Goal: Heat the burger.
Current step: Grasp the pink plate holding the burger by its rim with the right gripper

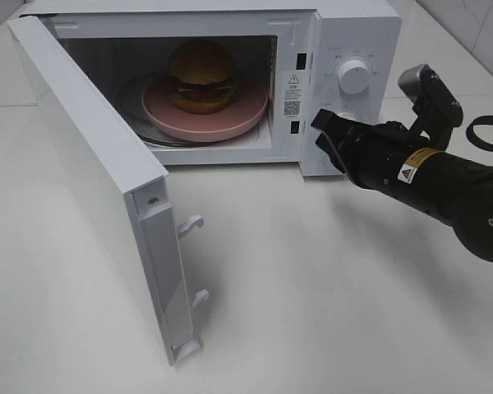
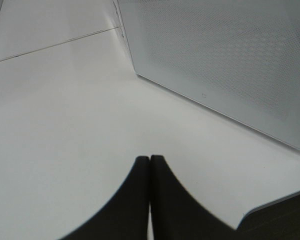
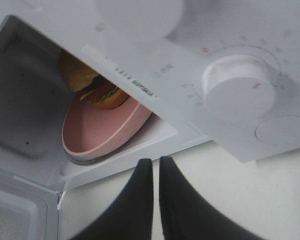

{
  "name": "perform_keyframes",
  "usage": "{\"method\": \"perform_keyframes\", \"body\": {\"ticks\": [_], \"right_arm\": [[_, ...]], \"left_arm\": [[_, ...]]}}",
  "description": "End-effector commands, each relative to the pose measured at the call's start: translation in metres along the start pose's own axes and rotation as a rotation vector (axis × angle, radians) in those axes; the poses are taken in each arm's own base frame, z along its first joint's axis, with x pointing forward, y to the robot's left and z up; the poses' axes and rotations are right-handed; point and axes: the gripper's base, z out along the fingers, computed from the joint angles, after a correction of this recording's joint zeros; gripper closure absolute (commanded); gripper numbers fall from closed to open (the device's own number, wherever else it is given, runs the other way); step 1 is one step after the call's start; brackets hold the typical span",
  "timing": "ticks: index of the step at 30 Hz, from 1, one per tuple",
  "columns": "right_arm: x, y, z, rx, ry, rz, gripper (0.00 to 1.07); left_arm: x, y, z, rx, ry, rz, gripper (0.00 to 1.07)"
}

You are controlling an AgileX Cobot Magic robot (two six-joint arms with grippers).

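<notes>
Burger sits bun-up on the pink plate inside the microwave, about the middle of the cavity, and my right wrist camera catches its red and green filling just above the plate's rim. The plate rests on the turntable, whose grey edge shows past it on the side away from the controls. The microwave's door is swung wide open, hinged on the side far from the control panel, with its two white hooks sticking out of the free edge. My right claw hangs in front of the microwave's control panel, below the dial and just beside the lower corner of the cavity opening; whether it touches the panel I cannot tell. Its fingers are drawn together with only a sliver between them and nothing in it. My left claw does not show in the high view. From its own camera I see it closed tight and empty, high over the white counter outside the open door, near the mesh panel and apart from it.
</notes>
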Motion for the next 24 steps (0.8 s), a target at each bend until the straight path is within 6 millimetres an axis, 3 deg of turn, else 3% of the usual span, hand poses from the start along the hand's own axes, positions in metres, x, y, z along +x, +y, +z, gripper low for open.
{"method": "perform_keyframes", "body": {"ticks": [1, 3, 7, 8, 12, 19, 24], "right_arm": [[-0.001, 0.007, -0.002, -0.056, -0.003, -0.150, 1.03], [0.000, 0.008, -0.002, -0.074, 0.006, -0.319, 1.02], [0.001, 0.009, -0.002, -0.086, 0.011, -0.399, 1.02], [0.003, 0.011, -0.002, -0.109, 0.020, -0.520, 1.02], [0.006, 0.013, -0.002, -0.142, 0.033, -0.661, 1.01], [0.008, 0.013, -0.005, -0.135, 0.098, -0.717, 1.01], [0.009, 0.006, -0.012, -0.032, 0.230, -0.711, 1.01]], "left_arm": [[0.001, -0.001, -0.002, -0.002, -0.032, -0.011, 1.06], [0.001, -0.001, -0.002, -0.002, -0.032, -0.011, 1.06], [0.001, -0.001, -0.002, -0.002, -0.032, -0.011, 1.06], [0.001, -0.001, -0.002, -0.002, -0.032, -0.011, 1.06], [0.001, -0.001, -0.002, -0.002, -0.032, -0.011, 1.06], [0.001, -0.001, -0.002, -0.002, -0.032, -0.011, 1.06], [0.001, -0.001, -0.002, -0.002, -0.032, -0.011, 1.06]]}}
